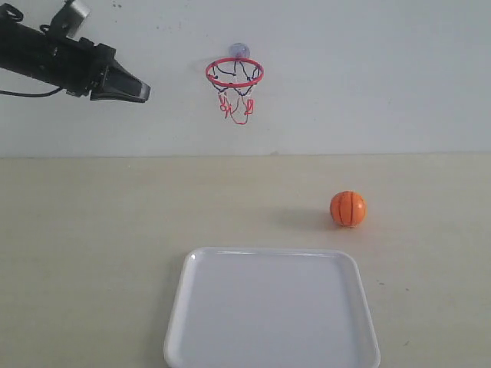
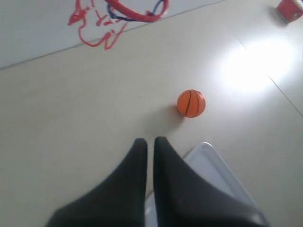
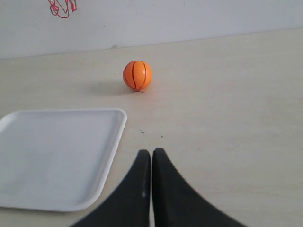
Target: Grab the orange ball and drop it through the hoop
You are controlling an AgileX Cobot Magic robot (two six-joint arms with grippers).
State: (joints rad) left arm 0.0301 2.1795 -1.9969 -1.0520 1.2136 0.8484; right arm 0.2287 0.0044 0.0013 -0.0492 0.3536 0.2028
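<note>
Near the white tray [image 1: 268, 251] the orange ball [image 1: 347, 208] lies ungrasped, 0 of 2 steps done; our left gripper [image 2: 147, 142] and right gripper [image 3: 151, 152] (empty) are pressed together.

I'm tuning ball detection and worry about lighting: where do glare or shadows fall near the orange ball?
Left wrist view: a blown-out glare patch on the table lies beside the orange ball, not on it. Exterior view: even light, soft shadow left of the ball. Right wrist view: no glare, faint shadow beside the sharply focused ball.
</note>
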